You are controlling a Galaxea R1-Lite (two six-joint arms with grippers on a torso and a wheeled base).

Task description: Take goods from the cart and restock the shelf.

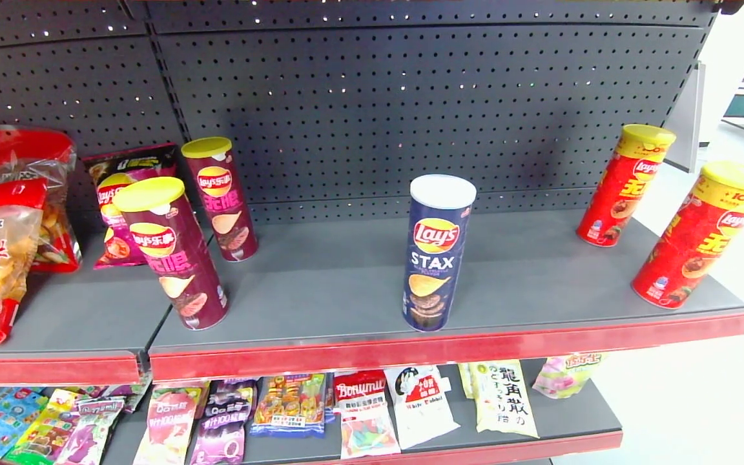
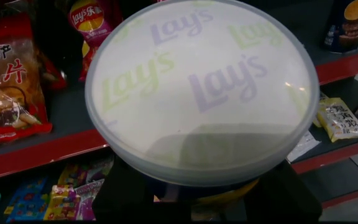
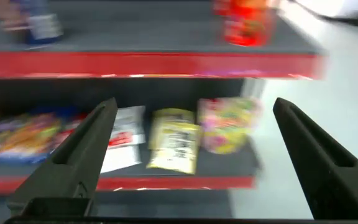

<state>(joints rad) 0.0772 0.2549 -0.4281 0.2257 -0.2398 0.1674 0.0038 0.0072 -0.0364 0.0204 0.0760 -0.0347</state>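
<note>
Head camera overlooks the shelf (image 1: 346,284); both wrist cameras face its red edge (image 3: 135,64).

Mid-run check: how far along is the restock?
Done: two purple cans, a blue can and two red cans stand on the shelf. In hand: a fresh can sits in the left pincer; the right pincer is open and empty. Left: place that can, perhaps in the bare stretch between blue and red. The cart's remaining stock cannot be judged.
</note>
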